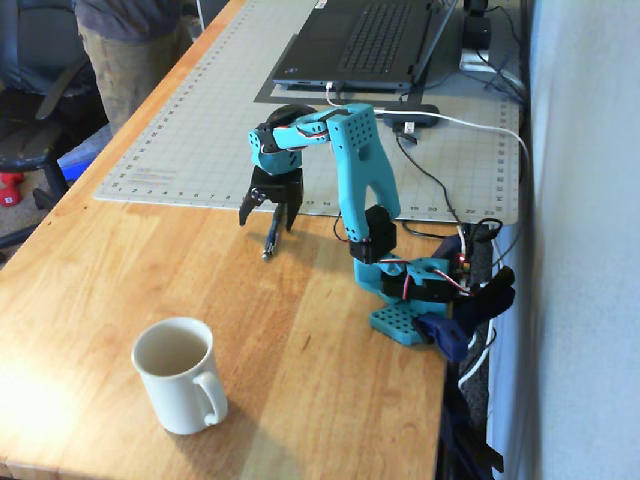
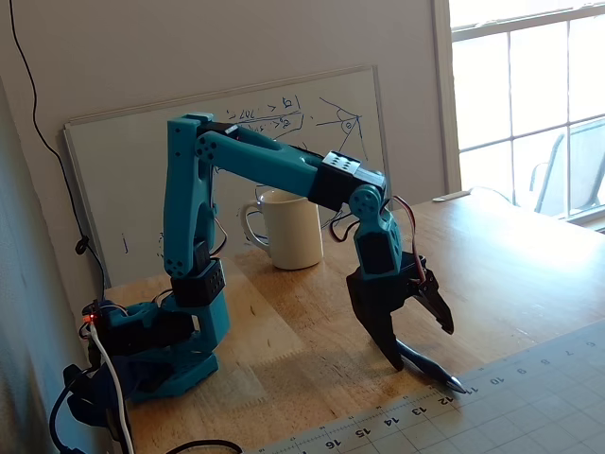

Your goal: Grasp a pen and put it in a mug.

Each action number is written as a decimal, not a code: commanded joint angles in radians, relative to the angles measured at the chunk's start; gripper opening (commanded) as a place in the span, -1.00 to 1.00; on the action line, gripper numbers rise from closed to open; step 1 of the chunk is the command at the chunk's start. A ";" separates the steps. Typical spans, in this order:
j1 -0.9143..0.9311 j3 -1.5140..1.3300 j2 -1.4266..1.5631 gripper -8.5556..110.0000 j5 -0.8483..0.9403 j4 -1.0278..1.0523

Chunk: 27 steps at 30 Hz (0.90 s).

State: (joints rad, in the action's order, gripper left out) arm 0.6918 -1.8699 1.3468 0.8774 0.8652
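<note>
The tabletop (image 1: 150,260) is light, varnished wood with visible grain, lit warmly from one side. In a fixed view a pale grid-ruled cutting mat (image 1: 200,120) covers its far half, and on the mat's far side sits one dark laptop (image 1: 365,40) with cables trailing along the right edge. A person in khaki trousers (image 1: 125,60) stands off the far left corner, and a grey-blue wall runs along the right edge. In the other fixed view a whiteboard (image 2: 123,180) with marker sketches leans against a beige wall behind the table, and a bright window (image 2: 525,95) opens at the right.

There is one arm, one pen, one mug.

The turquoise arm (image 1: 365,170) is clamped at the table's right edge and folds down so that its black gripper (image 1: 270,215) hangs point-down just on the wood side of the mat's near edge. The jaws are spread apart, one finger (image 2: 383,336) planted right at the pen, the other (image 2: 437,307) lifted clear to the side; nothing is clasped between them.

The pen (image 2: 430,369) lies flat on the wood beneath the gripper, its tip reaching toward the mat's ruled border. In the first fixed view it shows as a short dark sliver (image 1: 270,240) under the fingers.

The cream mug (image 1: 180,375) stands upright near the table's near edge, well apart from the pen, handle turned toward the camera there; its pale inside looks empty. In the other view it (image 2: 288,232) stands behind the arm's forearm
</note>
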 commanded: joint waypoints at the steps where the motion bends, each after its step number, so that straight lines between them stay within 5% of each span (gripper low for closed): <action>1: -0.009 -0.069 0.021 -0.28 0.020 -0.183; 15: -0.021 -0.149 0.032 -0.80 0.006 -0.233; 27: -0.138 -0.152 0.103 -0.85 0.008 -0.235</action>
State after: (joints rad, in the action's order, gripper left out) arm 0.6197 -1.9865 1.3867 0.8958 0.6335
